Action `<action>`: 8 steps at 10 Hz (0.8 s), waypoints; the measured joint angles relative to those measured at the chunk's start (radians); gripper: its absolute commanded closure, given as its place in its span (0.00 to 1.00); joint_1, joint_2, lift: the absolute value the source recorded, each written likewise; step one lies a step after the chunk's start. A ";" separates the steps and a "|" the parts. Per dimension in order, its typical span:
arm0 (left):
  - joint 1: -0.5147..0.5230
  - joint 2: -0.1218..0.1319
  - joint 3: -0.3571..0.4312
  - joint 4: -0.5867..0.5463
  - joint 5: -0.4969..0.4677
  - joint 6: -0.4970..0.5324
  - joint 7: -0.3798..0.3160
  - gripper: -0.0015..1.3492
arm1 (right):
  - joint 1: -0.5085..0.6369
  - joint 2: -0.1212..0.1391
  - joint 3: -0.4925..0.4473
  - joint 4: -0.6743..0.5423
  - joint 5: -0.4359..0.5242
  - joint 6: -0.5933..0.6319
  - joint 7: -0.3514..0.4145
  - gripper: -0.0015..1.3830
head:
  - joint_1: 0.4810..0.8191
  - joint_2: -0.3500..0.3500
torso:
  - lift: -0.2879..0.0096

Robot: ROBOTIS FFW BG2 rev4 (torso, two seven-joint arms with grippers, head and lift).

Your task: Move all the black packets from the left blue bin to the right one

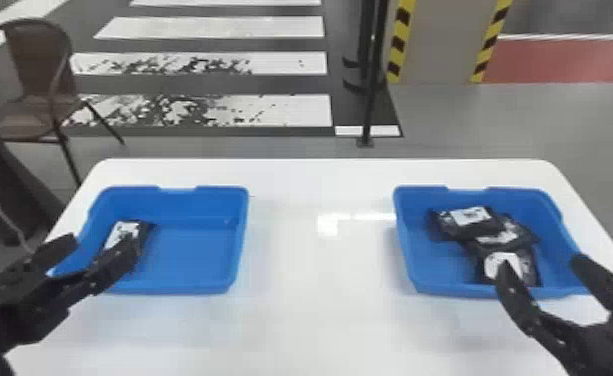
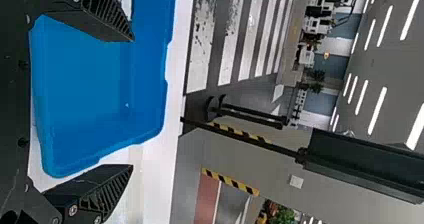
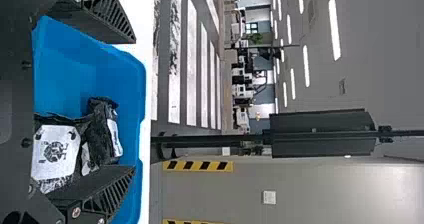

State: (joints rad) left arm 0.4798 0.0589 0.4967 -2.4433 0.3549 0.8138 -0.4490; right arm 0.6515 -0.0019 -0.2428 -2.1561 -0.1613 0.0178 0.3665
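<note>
In the head view my left gripper (image 1: 101,246) is open at the near left side of the left blue bin (image 1: 195,260). One black packet (image 1: 125,231) with a white label lies in that bin's left part, partly behind a finger. The left wrist view shows my left gripper (image 2: 133,103) with its fingers wide apart. Over the near right part of the right blue bin (image 1: 440,272), my right gripper (image 1: 537,265) is open. Several black packets (image 1: 470,222) overlap in this bin. In the right wrist view my right gripper (image 3: 135,104) holds nothing, with packets (image 3: 102,134) beyond it.
Both bins stand on a white table (image 1: 320,280), with a wide gap between them. Behind the table are a brown chair (image 1: 40,95) at the left and a thin black post (image 1: 372,85) on the floor.
</note>
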 measured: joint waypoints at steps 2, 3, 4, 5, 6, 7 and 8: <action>-0.089 0.020 0.003 0.099 -0.065 0.042 0.005 0.11 | 0.053 0.002 0.009 -0.040 -0.034 -0.001 0.000 0.10 | 0.63 0.67 | 0.50; -0.139 0.032 0.002 0.158 -0.094 0.070 0.007 0.11 | 0.060 0.002 0.012 -0.047 -0.045 -0.001 0.000 0.10 | 0.63 0.68 | 0.50; -0.190 0.044 0.000 0.217 -0.126 0.099 0.009 0.11 | 0.062 0.002 0.018 -0.046 -0.052 0.002 0.000 0.10 | 0.63 0.71 | 0.50; -0.242 0.054 -0.005 0.263 -0.169 0.127 0.018 0.11 | 0.061 0.002 0.024 -0.042 -0.058 0.008 0.001 0.10 | 0.63 0.75 | 0.50; -0.297 0.061 -0.013 0.312 -0.209 0.149 0.024 0.11 | 0.060 0.002 0.029 -0.039 -0.064 0.014 0.002 0.10 | 0.63 0.77 | 0.50; -0.355 0.067 -0.021 0.376 -0.236 0.163 0.026 0.11 | 0.058 0.002 0.037 -0.036 -0.070 0.020 0.002 0.10 | 0.63 0.79 | 0.50; -0.413 0.076 -0.038 0.446 -0.255 0.183 0.026 0.11 | 0.054 0.001 0.047 -0.031 -0.079 0.025 0.002 0.10 | 0.63 0.79 | 0.50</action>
State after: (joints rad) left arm 0.0671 0.1352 0.4590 -1.9974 0.0996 0.9970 -0.4227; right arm 0.7058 -0.0014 -0.1955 -2.1867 -0.2400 0.0432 0.3681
